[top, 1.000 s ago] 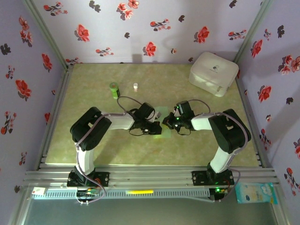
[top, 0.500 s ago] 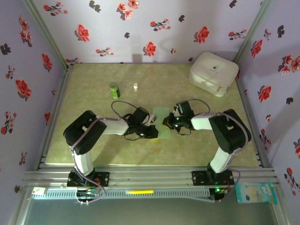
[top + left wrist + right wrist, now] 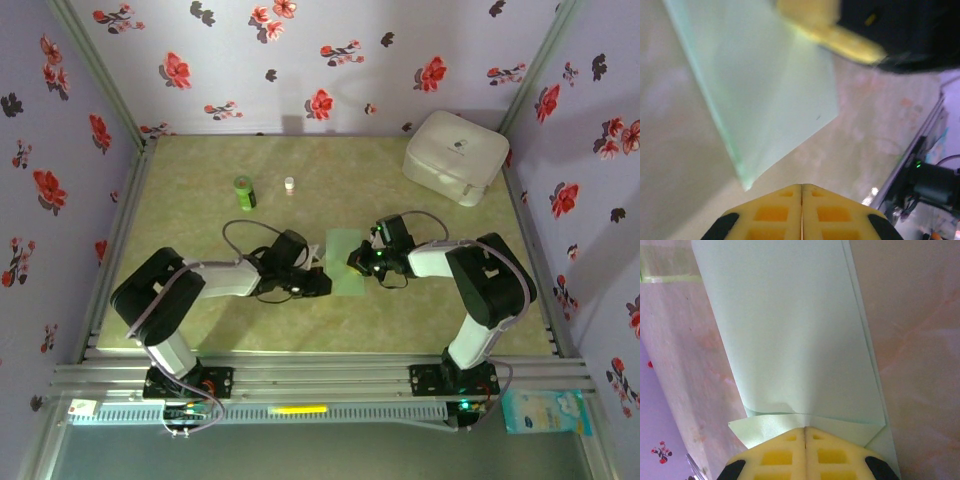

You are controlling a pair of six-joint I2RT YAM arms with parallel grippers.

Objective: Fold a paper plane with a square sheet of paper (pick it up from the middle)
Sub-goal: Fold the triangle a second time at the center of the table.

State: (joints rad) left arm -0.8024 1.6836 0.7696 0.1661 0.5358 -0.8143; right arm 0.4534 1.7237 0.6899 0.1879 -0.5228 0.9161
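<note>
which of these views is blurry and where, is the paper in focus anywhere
Left wrist view: softest, the paper hazy and the right arm's yellow finger at the top smeared, the left arm's own fingers crisper. Right wrist view: paper edges and folds clear. Top view: evenly lit, sharp.

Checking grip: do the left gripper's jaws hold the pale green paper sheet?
No, the left gripper is shut, with the pale green paper sheet lying clear ahead.

White rounded case [image 3: 456,156] far right, green bottle [image 3: 244,191], perhaps a small white cap [image 3: 289,184]
</note>
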